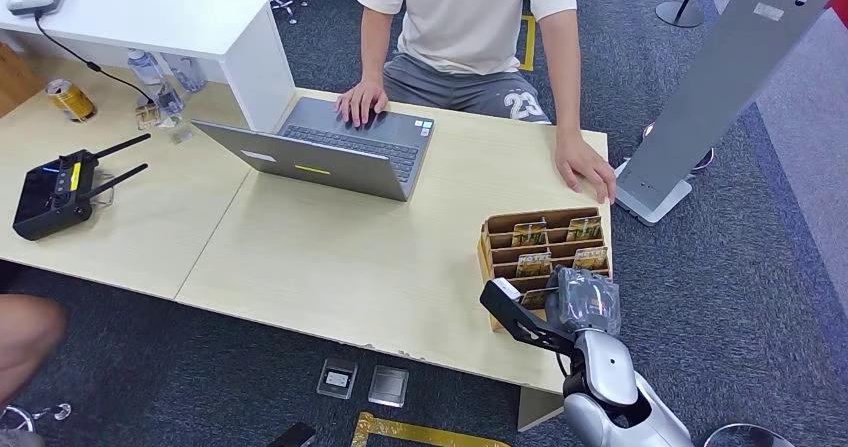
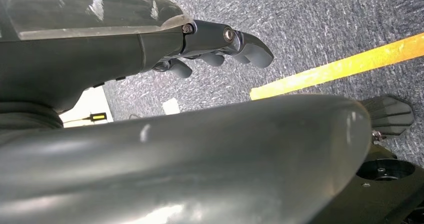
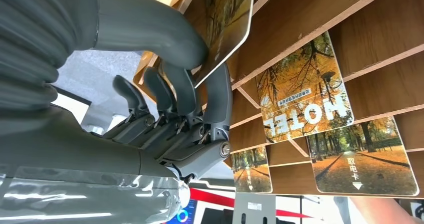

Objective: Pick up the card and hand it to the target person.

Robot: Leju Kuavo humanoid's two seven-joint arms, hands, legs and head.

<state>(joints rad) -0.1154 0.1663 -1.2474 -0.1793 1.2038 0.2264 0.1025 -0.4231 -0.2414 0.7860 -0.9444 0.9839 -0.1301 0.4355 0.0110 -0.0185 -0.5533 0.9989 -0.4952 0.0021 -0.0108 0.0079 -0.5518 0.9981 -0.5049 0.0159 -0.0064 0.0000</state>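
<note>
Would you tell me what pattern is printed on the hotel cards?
The hotel cards show autumn trees in orange-gold foliage, clearest in the right wrist view.

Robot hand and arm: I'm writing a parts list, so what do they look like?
The right arm is glossy silver with rounded shells and a black bracket alongside. The right robot hand has a grey ribbed cover, a thick grey thumb and darker fingers. The left robot hand looks dark grey, with screws showing.

My right hand [image 3: 165,103] is dark grey with a ribbed grey cover, and the card [image 3: 227,18] at its thumb shows orange autumn trees. The rack [image 1: 500,229] is brown wood on a pale wood table [image 1: 330,257]. The laptop [image 1: 330,152] is grey; the person's shirt [image 1: 465,12] is cream with black lettering. The carpet [image 2: 320,23] is blue-grey with a yellow stripe [image 2: 340,66].
</note>
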